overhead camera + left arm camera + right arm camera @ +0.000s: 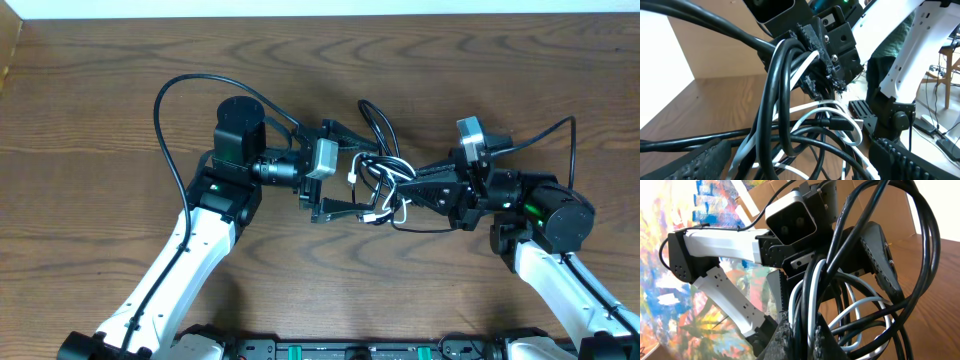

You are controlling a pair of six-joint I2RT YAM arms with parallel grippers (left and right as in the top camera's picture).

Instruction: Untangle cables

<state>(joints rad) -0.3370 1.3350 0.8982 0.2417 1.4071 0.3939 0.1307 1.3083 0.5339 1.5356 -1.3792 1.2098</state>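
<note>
Several cables (372, 120) form one knot in the air, between my two grippers. I cannot count the black cords or follow any one through the loops. The white cable (840, 107) shows only in short stretches. Plug ends are hard to make out.

Right gripper (796, 341): closed tight on a bunch of black and white strands. Its fingers are cut off at the frame's bottom edge.

Left gripper (362, 172): spread wide, gripping nothing, with a finger on either side of the knot. Loops hang between the fingers. Whether any strand touches them, I cannot tell.
</note>
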